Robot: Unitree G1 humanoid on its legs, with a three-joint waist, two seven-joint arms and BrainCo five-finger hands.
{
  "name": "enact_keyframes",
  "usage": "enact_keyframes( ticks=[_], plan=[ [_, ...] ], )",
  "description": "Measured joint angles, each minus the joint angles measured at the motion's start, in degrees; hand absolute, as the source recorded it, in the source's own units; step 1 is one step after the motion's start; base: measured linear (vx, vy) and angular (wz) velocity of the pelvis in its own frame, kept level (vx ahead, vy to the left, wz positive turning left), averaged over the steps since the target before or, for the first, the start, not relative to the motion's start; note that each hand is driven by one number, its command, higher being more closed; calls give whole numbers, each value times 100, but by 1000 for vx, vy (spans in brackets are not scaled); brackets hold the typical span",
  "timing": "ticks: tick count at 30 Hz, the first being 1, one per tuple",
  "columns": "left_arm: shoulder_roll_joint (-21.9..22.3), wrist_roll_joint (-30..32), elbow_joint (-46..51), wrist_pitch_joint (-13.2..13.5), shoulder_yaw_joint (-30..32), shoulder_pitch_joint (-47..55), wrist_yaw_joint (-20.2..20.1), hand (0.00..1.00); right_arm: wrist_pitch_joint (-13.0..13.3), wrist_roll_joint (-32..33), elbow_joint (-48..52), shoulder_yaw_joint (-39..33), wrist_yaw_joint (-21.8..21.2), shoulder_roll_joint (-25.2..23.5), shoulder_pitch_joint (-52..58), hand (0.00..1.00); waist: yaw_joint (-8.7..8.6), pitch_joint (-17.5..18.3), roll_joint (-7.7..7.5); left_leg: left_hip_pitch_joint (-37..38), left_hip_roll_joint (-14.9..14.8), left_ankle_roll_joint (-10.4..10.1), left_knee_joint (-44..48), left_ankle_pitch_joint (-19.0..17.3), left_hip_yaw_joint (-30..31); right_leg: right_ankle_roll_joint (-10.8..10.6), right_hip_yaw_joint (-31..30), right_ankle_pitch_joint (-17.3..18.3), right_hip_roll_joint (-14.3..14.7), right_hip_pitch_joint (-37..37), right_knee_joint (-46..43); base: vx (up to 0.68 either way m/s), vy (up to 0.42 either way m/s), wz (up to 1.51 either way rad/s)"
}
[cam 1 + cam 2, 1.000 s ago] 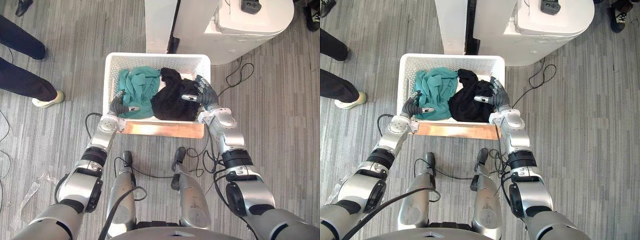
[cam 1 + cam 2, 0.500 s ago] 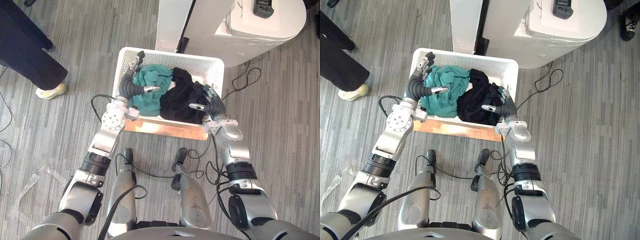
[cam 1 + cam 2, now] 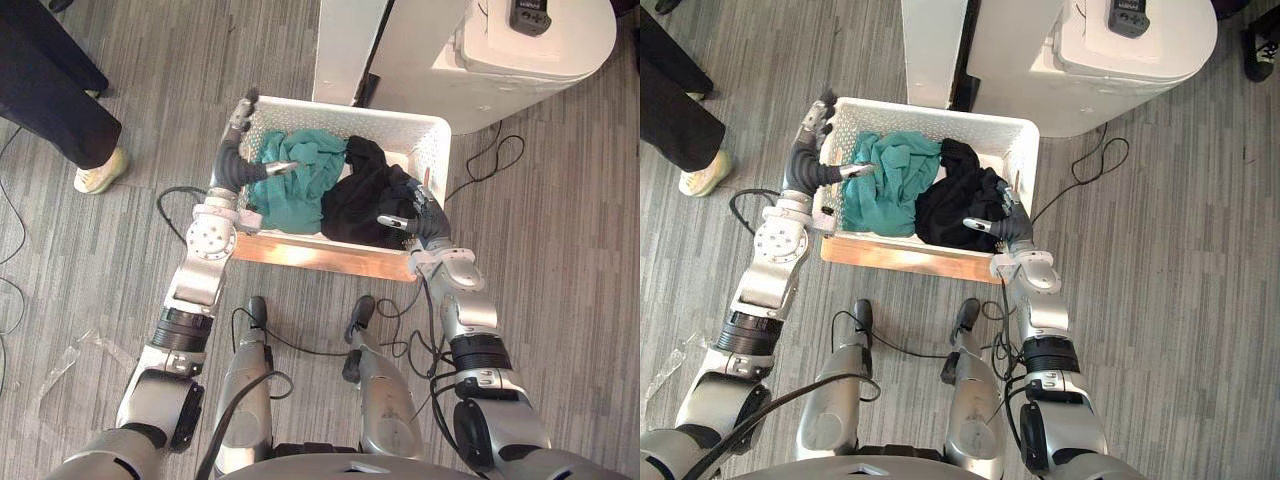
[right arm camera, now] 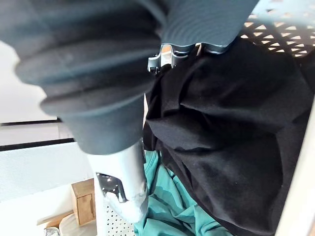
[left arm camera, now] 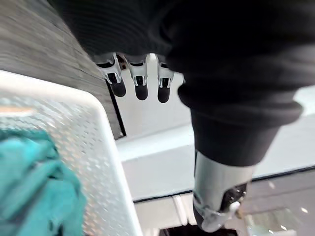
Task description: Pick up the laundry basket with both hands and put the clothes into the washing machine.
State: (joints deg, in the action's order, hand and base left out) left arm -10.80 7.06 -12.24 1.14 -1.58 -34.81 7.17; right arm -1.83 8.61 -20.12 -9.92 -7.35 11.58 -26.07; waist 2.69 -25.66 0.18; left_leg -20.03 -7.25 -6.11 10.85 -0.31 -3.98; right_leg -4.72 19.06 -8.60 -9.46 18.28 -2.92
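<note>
Grey plank floor [image 3: 560, 230] carries a white laundry basket [image 3: 352, 108] on a low wooden stand [image 3: 320, 255]. The left hand [image 3: 236, 165] is at the basket's left rim. Its fingers are straight beside the corner and its thumb spreads over the teal garment [image 3: 295, 180] just beside it. The right hand [image 3: 422, 215] sits inside the opposite wall, fingers loosely apart, thumb reaching over the black garment [image 3: 360, 200] beneath it. Beyond both hands, past the far rim, stands the white washing machine [image 3: 520, 60]. A person's leg [image 3: 55, 105] is out past the left hand.
</note>
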Motion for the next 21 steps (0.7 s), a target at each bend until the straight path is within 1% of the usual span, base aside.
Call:
enact_keyframes(
  ticks=[3, 4, 5, 6, 8, 10, 13, 16, 17, 21],
  plan=[
    [-203, 74, -429, -120, 260, -234, 160, 0, -68, 2, 100, 1, 1, 0, 0, 0, 21, 11, -22, -12, -3, 0, 1, 0, -59, 5, -68, -33, 2, 51, 13, 8, 13, -9],
    [-261, 103, -485, -135, 335, -279, 197, 0, -77, 3, 117, 14, -2, -5, -12, 0, 35, 26, -49, -30, -3, 0, 2, 1, -86, 5, -109, -49, 4, 95, 16, -6, 15, -20],
    [-395, 109, -524, -196, 525, -391, 284, 0, -79, 5, 140, 17, -7, -20, -44, 0, 23, 67, -113, -116, -3, 4, 10, 12, -111, 15, -140, -103, 11, 186, 58, -5, 6, -13],
    [-423, 109, -533, -221, 592, -439, 298, 0, -83, 5, 139, 8, -4, -20, -48, 0, 18, 69, -129, -141, -6, 5, 11, 19, -106, 23, -132, -127, 18, 186, 94, -2, 3, -7],
    [-521, 165, -697, -281, 754, -607, 411, 0, -92, 5, 139, -3, 5, -21, 1, 0, 13, 119, -218, -191, -22, 5, 41, 22, -108, 37, -133, -196, 48, 182, 200, 0, 0, 0],
    [-523, 199, -714, -329, 862, -651, 488, 0, -93, 5, 139, -12, 9, -21, 8, 0, 10, 127, -246, -201, -28, 4, 56, 21, -104, 41, -132, -199, 51, 182, 200, 0, 0, 0],
    [-536, 209, -745, -358, 958, -670, 541, 0, -92, 8, 140, -50, 18, -23, 16, 0, 15, 119, -262, -243, -56, -5, 116, 7, -100, 54, -131, -209, 72, 191, 207, 0, 0, 0],
    [-635, 209, -1030, -395, 1000, -755, 584, 0, -92, 10, 185, -51, 23, -24, 15, 0, 34, 115, -292, -360, -104, -23, 213, -14, -109, 73, -143, -241, 117, 270, 221, -9, -7, -5],
    [-694, 209, -1250, -447, 1024, -851, 625, 0, -93, 14, 266, -51, 25, -25, 16, 0, 36, 103, -322, -426, -128, -24, 227, -12, -128, 92, -153, -273, 141, 336, 239, -15, -13, -9],
    [-811, 197, -2053, -525, 1007, -1165, 622, 0, -95, 54, 353, -51, 29, -24, -5, 0, 13, 56, -422, -503, -182, -54, 320, -35, -142, 112, -193, -313, 193, 382, 268, -3, -12, -9]
  ],
)
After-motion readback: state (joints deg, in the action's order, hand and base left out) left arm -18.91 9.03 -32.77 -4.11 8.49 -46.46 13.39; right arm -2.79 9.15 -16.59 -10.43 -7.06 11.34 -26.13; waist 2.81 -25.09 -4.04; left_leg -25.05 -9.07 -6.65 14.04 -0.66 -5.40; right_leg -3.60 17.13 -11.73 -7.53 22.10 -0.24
